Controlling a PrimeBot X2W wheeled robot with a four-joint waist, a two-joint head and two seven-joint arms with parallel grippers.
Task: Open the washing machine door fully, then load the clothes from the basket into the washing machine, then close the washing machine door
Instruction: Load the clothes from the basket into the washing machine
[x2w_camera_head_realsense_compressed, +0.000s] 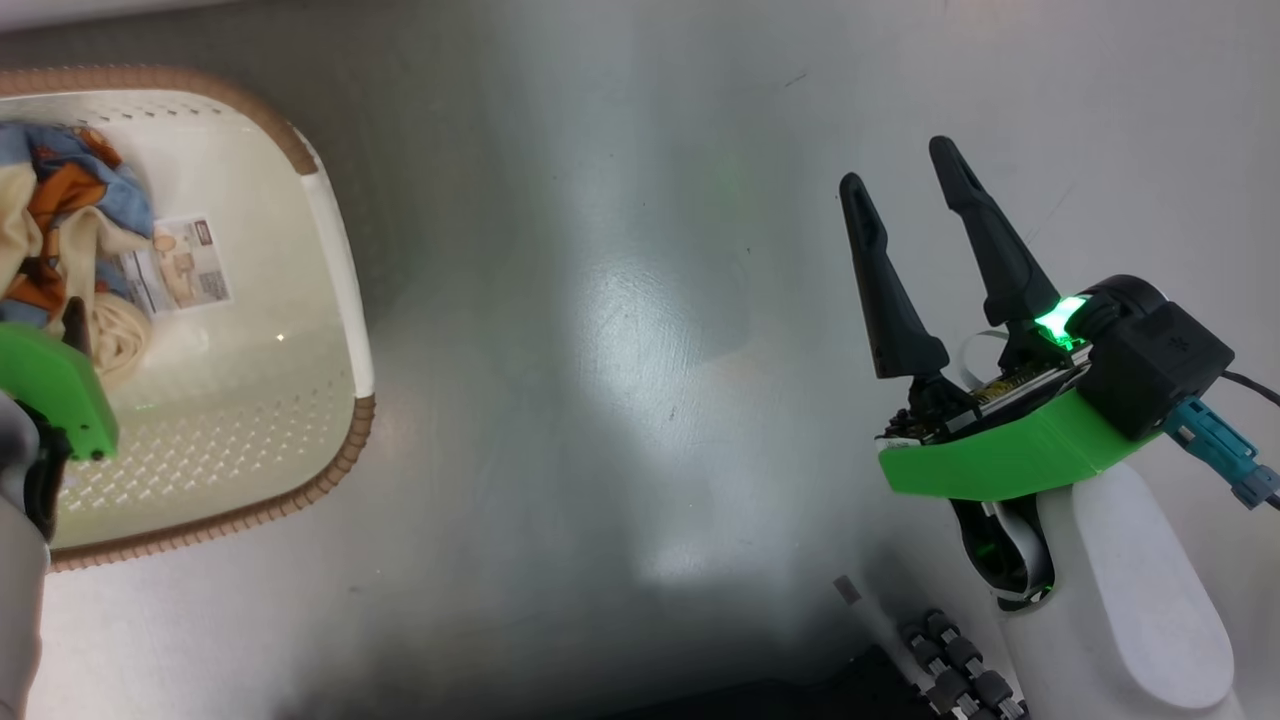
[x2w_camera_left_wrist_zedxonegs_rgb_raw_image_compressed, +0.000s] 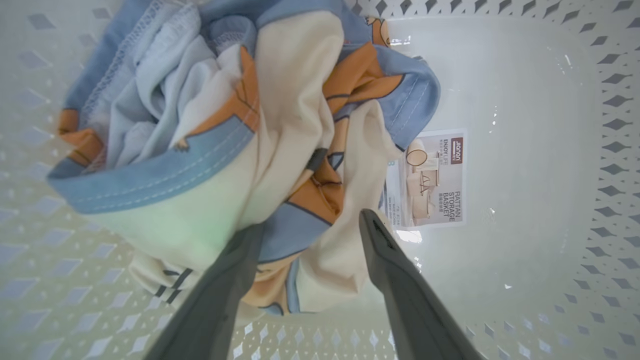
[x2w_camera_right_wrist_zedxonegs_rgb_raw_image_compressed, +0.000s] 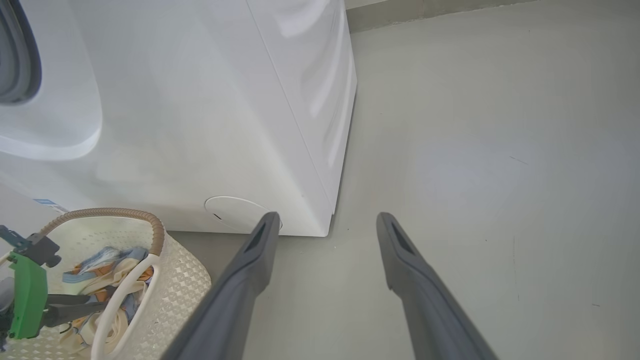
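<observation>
The cream-white basket with its brown rim stands on the floor at the head view's left. The clothes, blue, orange and cream, lie bundled in its far-left part. My left gripper reaches down into the basket, open, its fingers straddling a fold of the clothes without closing on it. My right gripper hangs open over bare floor, holding nothing. The white washing machine stands just behind the basket, a strip of grey seal showing at its edge. The washing machine door is partly in view.
A paper label lies on the basket's bottom beside the clothes. A round cap and a blue sticker sit low on the machine's front. Grey floor stretches between the basket and my right arm.
</observation>
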